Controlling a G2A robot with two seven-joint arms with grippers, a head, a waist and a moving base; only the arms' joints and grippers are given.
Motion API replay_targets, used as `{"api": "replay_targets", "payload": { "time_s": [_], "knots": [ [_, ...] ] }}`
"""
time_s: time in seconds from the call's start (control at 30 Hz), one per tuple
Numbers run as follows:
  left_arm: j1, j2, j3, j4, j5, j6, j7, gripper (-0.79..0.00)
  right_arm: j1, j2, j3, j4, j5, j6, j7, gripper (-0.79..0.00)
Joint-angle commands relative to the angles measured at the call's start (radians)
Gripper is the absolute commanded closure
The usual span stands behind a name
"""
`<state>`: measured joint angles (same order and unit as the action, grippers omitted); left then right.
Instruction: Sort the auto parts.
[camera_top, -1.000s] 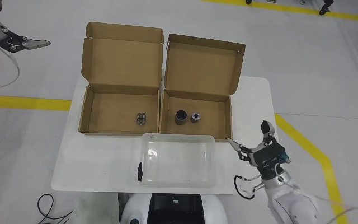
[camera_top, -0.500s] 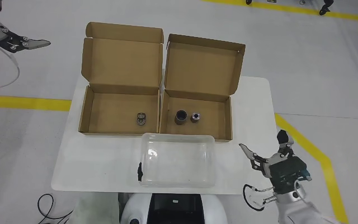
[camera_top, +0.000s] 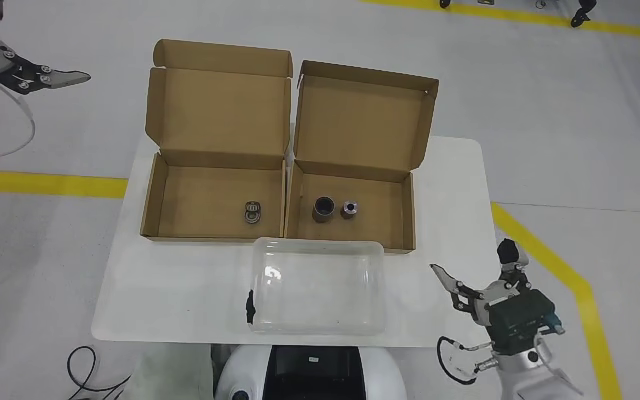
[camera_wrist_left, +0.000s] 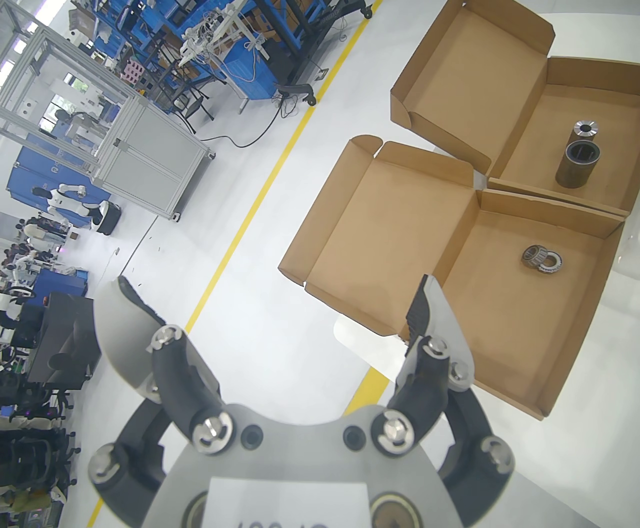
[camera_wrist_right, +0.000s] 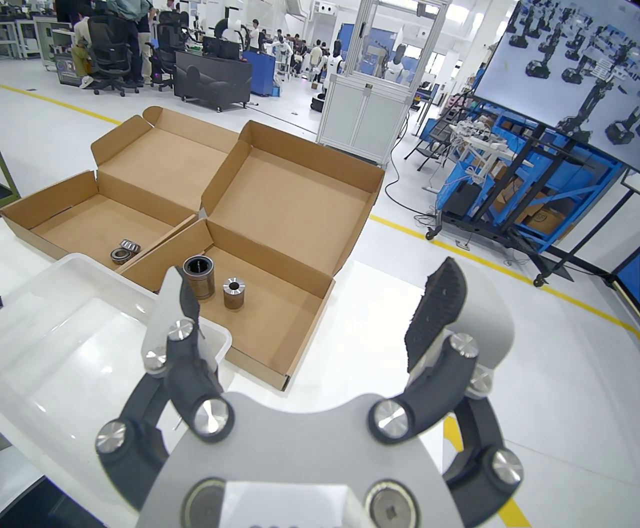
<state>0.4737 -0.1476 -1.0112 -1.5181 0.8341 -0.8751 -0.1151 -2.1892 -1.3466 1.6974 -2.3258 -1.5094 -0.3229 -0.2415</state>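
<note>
Withdrawing from the right box (camera_top: 385, 215), the right gripper (camera_top: 470, 258) hangs at the table (camera_top: 450, 170) edge, fingers spread and empty. Sorting looks nearly done.

White desk (camera_top: 450, 200) with rounded corners, pretty simple setup. Two open cardboard boxes sit side by side on the far half, left box (camera_top: 195, 200) and right box (camera_top: 385, 205), lids flipped back. A clear plastic tray (camera_top: 320, 290) sits just in front of them at the near edge.
</note>
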Motion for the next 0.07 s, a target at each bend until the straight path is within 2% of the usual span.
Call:
{"api": "replay_targets", "payload": {
  "time_s": [0.0, 0.03],
  "knots": [
    [0.000, 0.000, 0.000, 0.000, 0.000, 0.000, 0.000, -0.785, 0.000, 0.000, 0.000, 0.000, 0.000, 0.000, 0.000, -0.785],
    [0.000, 0.000, 0.000, 0.000, 0.000, 0.000, 0.000, -0.785, 0.000, 0.000, 0.000, 0.000, 0.000, 0.000, 0.000, -0.785]
  ]
}}
